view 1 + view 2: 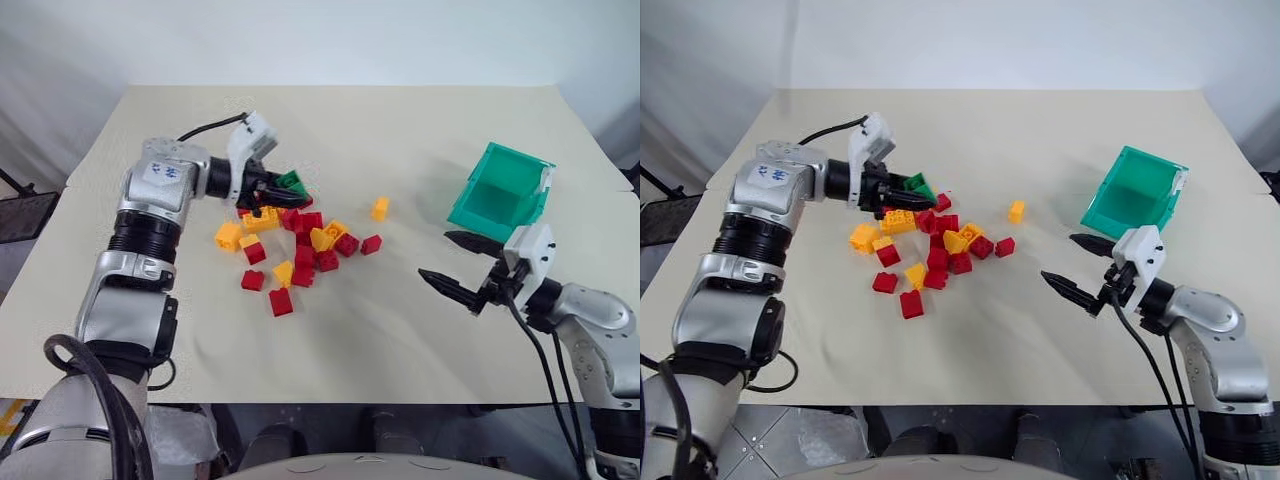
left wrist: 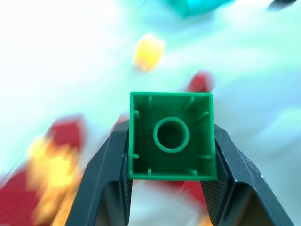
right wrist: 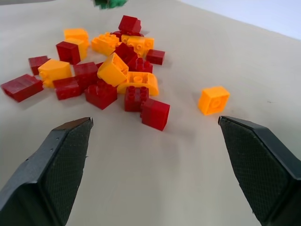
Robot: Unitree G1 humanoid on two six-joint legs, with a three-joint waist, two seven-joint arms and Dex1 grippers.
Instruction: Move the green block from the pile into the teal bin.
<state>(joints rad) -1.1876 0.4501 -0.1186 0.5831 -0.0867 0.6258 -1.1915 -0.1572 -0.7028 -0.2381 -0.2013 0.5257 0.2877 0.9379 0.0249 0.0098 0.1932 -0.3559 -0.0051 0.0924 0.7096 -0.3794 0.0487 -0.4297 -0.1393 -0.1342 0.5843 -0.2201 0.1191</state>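
Pickup done: left gripper (image 1: pixel 277 190) clamps the green block (image 2: pixel 171 142) just above the pile (image 1: pixel 292 248); right gripper (image 1: pixel 462 268) spread empty; carry to the teal bin (image 1: pixel 503 190) remains.

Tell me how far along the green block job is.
Picked up: the left pincer is shut on the green block, its hollow underside facing the wrist camera, held just above the pile. In hand: carrying it across the table. Left: reaching the teal bin, which sits to the right with nothing visible inside, and dropping the block in. The right pincer waits open near the bin.
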